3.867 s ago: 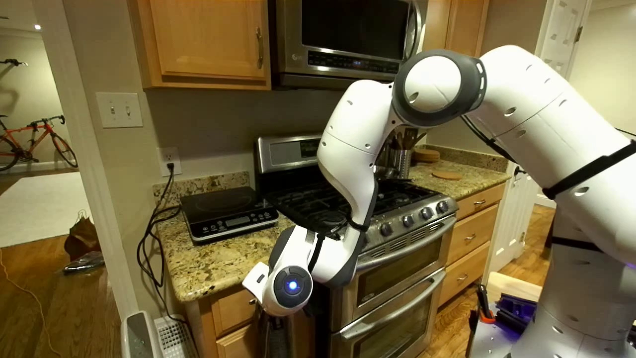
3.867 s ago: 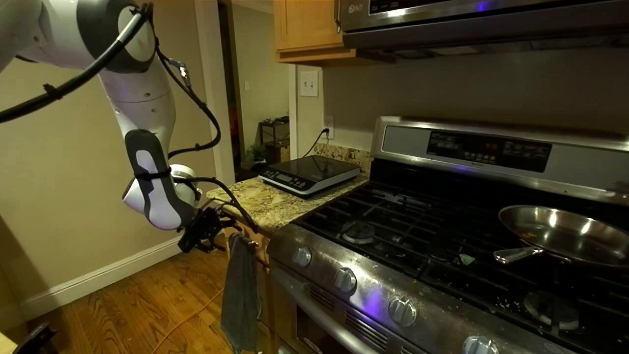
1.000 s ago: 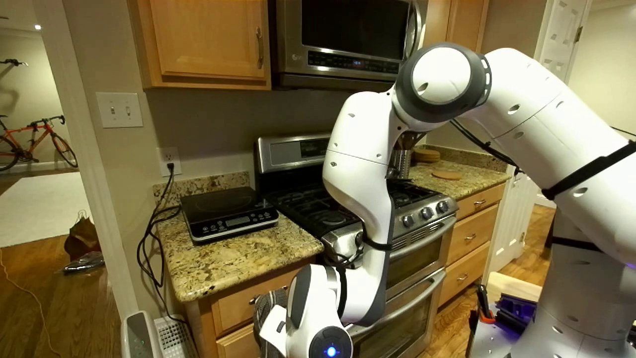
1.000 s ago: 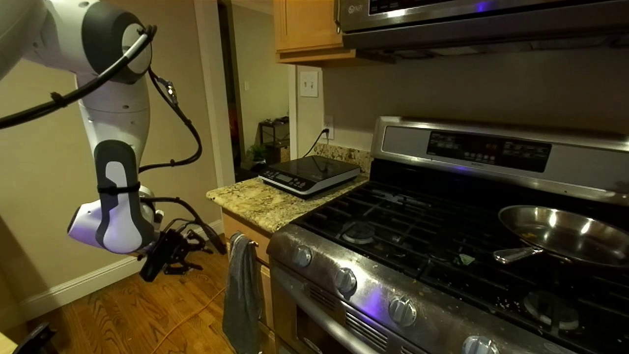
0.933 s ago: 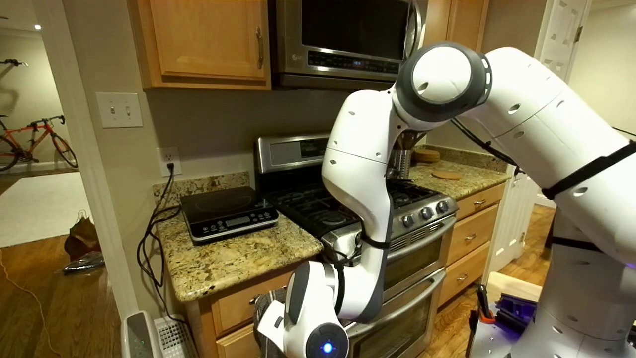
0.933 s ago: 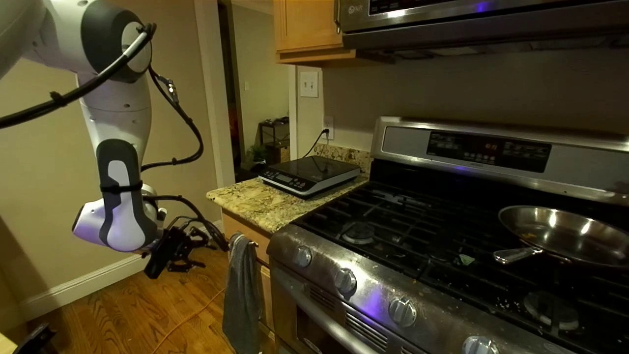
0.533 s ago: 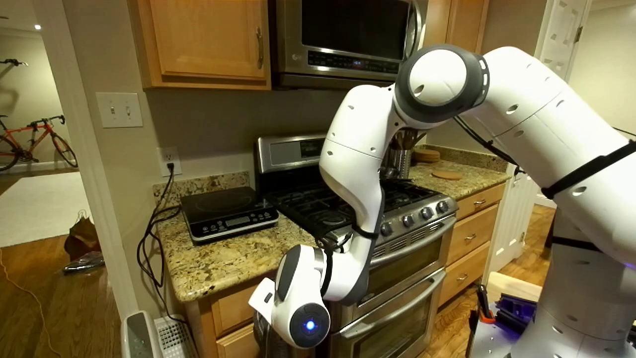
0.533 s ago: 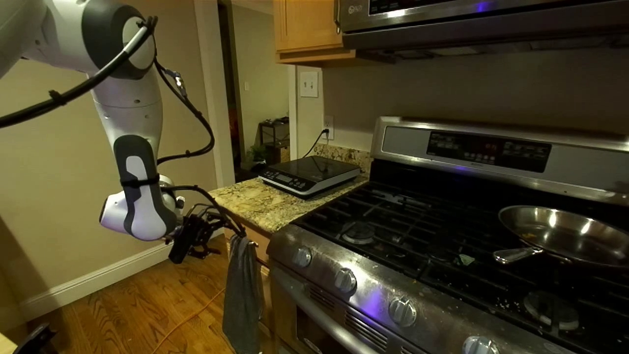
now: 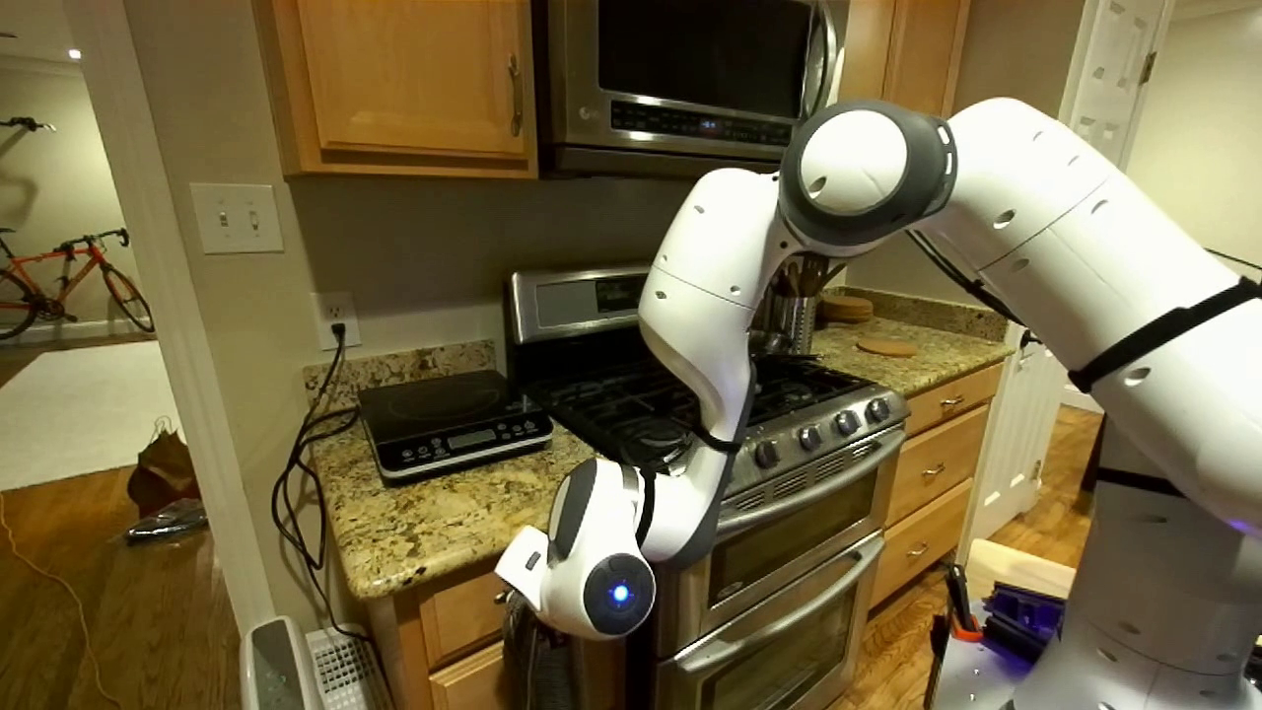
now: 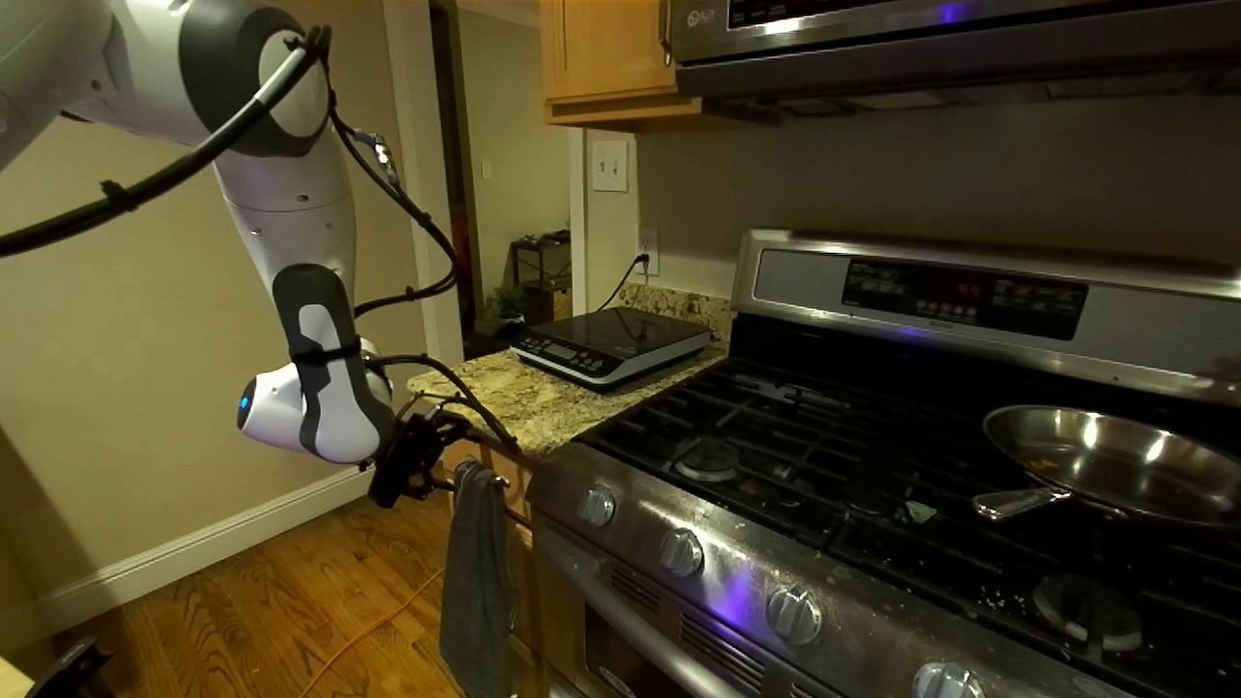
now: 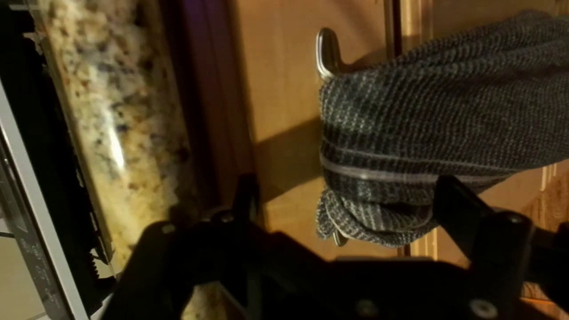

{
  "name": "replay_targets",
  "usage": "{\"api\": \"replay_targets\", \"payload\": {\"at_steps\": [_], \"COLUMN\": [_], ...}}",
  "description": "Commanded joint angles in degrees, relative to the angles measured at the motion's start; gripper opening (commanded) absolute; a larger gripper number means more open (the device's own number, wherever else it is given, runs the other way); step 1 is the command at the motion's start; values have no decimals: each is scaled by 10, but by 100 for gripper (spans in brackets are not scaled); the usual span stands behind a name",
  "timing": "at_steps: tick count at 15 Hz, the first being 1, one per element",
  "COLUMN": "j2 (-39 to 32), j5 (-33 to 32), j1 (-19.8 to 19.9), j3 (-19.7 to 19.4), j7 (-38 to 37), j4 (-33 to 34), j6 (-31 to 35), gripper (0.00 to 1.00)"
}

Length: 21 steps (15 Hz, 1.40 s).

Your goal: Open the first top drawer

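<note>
Top drawer is closed and faces the gripper, the nearest component in the wrist view. Gripper jaws are spread wide and grip nothing. A grey striped towel hangs over the drawer's metal handle, leaving both handle ends exposed; one finger overlaps the towel there, and contact cannot be determined. The drawer is located directly below the front edge of the granite countertop. Farther back, a black cooktop unit sits near the countertop's rear edge. Beyond, a metal pan rests on the adjoining range.
</note>
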<state>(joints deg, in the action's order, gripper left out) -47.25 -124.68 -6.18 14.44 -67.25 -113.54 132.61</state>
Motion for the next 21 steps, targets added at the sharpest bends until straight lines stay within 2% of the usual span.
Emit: {"api": "replay_targets", "payload": {"at_steps": [1, 5, 9, 16, 17, 18, 19, 21], "j2": [-8, -14, -21, -67, -73, -79, -82, -81], "j5": [-32, -34, -37, -30, -31, -31, -32, -35], "j1": [29, 42, 47, 58, 60, 61, 62, 62], "j3": [0, 5, 4, 1, 1, 1, 0, 1], "j7": [5, -1, -3, 8, 8, 9, 9, 8], "j4": [20, 22, 24, 77, 86, 93, 100, 99], "j6": [47, 82, 84, 105, 110, 114, 117, 117], "gripper": [100, 100, 100, 100, 96, 80, 72, 64]}}
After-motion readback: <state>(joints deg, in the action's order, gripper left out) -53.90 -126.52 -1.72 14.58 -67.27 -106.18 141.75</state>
